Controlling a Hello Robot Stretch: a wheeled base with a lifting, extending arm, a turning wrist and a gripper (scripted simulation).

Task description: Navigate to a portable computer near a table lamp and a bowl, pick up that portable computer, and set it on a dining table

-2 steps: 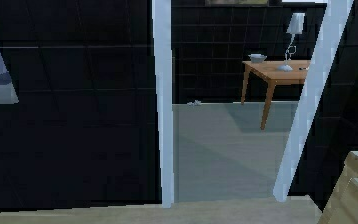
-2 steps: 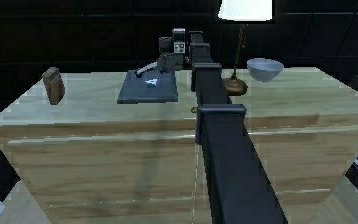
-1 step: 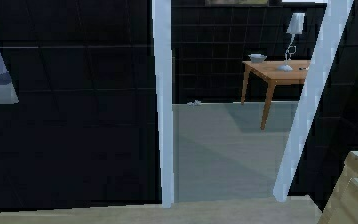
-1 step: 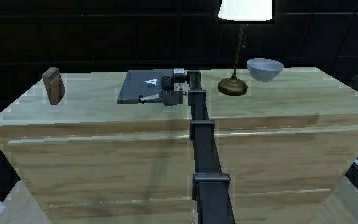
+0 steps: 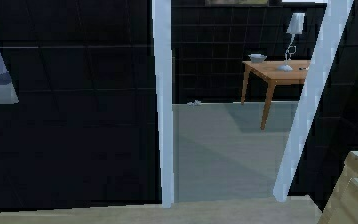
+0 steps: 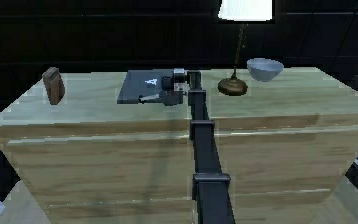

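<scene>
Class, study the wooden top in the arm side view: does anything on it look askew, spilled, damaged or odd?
Nothing stands out. The laptop lies flat, the lamp stands upright, the bowl sits right way up beside it, and a small brown block stands near the view's left. No spill shows.

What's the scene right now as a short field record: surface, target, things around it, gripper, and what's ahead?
surface: wooden cabinet
target: laptop, dark, lying flat on the cabinet top
beside it: table lamp, then pale bowl, toward the arm side view's right
also: brown block near the top's left end
gripper: gripper at the laptop; cannot tell whether it holds anything
ahead: far table carrying another lamp and a small bowl
</scene>
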